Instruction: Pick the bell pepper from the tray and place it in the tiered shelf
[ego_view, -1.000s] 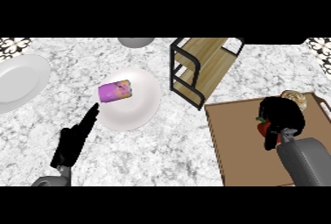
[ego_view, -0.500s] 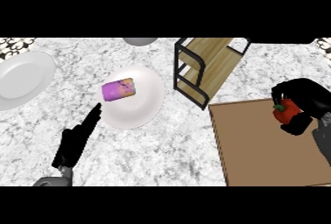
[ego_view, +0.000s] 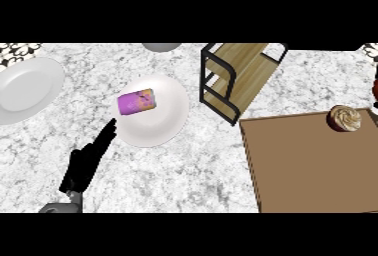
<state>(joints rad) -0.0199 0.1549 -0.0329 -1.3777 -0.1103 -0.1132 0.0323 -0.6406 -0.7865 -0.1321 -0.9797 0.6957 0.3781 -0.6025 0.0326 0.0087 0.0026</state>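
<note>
**Item: counter at the carry-and-place step**

- Tray (ego_view: 295, 175): brown and flat, at 4 o'clock of the view. No bell pepper lies on its visible surface. A cupcake (ego_view: 345, 118) sits at its far right corner.
- Bell pepper: not plainly in view. A dark, reddish sliver (ego_view: 375, 91) at 3 o'clock, cut by the edge, may be the pepper in the right hand. It cannot be told whether it is, nor how that hand's fingers stand.
- Tiered shelf (ego_view: 240, 75): black frame with wooden boards, at 1 o'clock, just beyond the tray's far left corner. Its boards look bare.
- Left hand (ego_view: 87, 162): at 8 o'clock, fingers straight and together, holding nothing, tips near the rim of the plate. It is at rest.
- Plate (ego_view: 166, 130): white, at 10 o'clock from centre, bearing a purple packet (ego_view: 136, 102).
- Second plate (ego_view: 29, 90): white, at 9 o'clock.
- Grey round object (ego_view: 161, 46): at 12 o'clock, cut by the edge.

**Handling note (judgement):** the pepper should travel from 3 o'clock toward the shelf at 1 o'clock. It should pass above the cupcake and enter between the black uprights, not over the frame. Set it well inside a board before letting go, since a rounded pepper is likely to roll off an edge.
</note>
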